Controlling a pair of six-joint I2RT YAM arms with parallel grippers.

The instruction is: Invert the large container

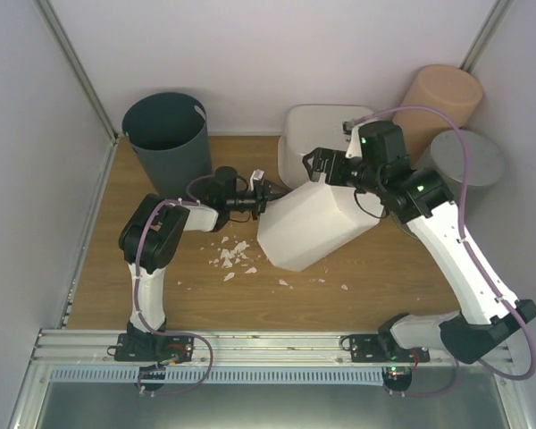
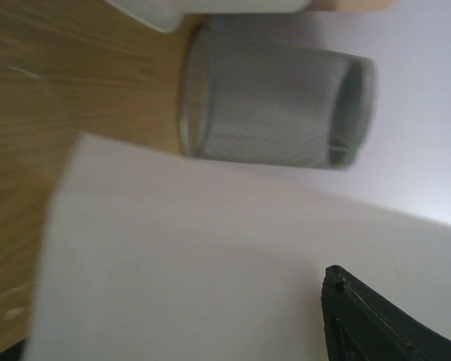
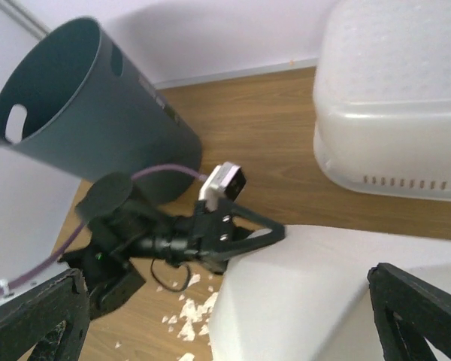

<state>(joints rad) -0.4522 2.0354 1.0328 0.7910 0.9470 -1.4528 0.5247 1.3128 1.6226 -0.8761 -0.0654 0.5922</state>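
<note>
The large white container (image 1: pixel 313 223) lies tilted on the wooden table at the centre, one flat face turned up. It fills the left wrist view (image 2: pixel 210 263) and the lower right wrist view (image 3: pixel 346 301). My left gripper (image 1: pixel 270 195) reaches in from the left, and its tips (image 3: pixel 279 235) are pinched on the container's upper left edge. One left finger (image 2: pixel 368 323) shows against the white container. My right gripper (image 1: pixel 320 166) sits over the container's top right end. It is wide open (image 3: pixel 225 274), with only one finger over the container.
A dark teal bin (image 1: pixel 168 134) stands at the back left. An upturned white basket (image 1: pixel 317 134) is behind the container. A peach cylinder (image 1: pixel 442 98) and a grey mesh bin (image 1: pixel 469 161) are at the back right. White scraps (image 1: pixel 232 255) lie left of the container.
</note>
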